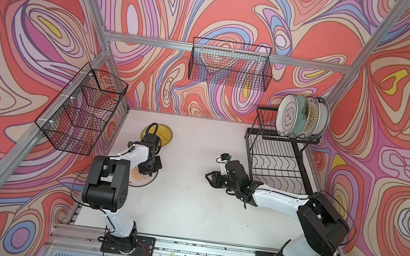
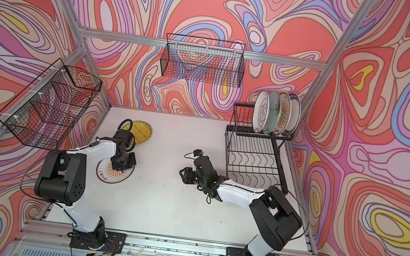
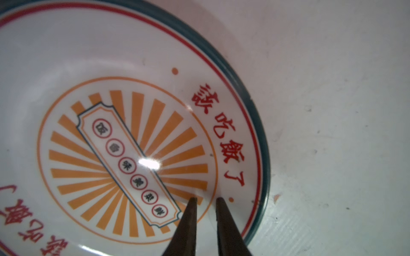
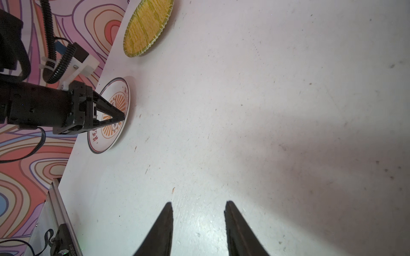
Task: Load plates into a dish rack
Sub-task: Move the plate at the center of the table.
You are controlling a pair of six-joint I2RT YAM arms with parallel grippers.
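Observation:
An orange-sunburst plate (image 3: pixel 133 88) with red Chinese characters lies flat on the white table at the left (image 1: pixel 142 181) (image 2: pixel 110 175). My left gripper (image 3: pixel 206 199) points down over it, fingertips just above its inner face near the rim. The jaws stand a narrow gap apart with nothing between them. A yellow striped plate (image 1: pixel 164 135) (image 4: pixel 148 26) lies flat farther back. The black dish rack (image 1: pixel 275 163) (image 2: pixel 253 160) stands at the back right. Several plates (image 1: pixel 300 116) stand upright in its upper tier. My right gripper (image 4: pixel 198 202) (image 1: pixel 207 178) hovers open and empty over bare table, left of the rack.
A black mesh basket (image 1: pixel 230 64) hangs on the back wall and another mesh basket (image 1: pixel 81 108) on the left wall. The rack's lower tier (image 1: pixel 278 169) holds nothing. Aluminium rails (image 1: pixel 208 251) run along the table's front edge.

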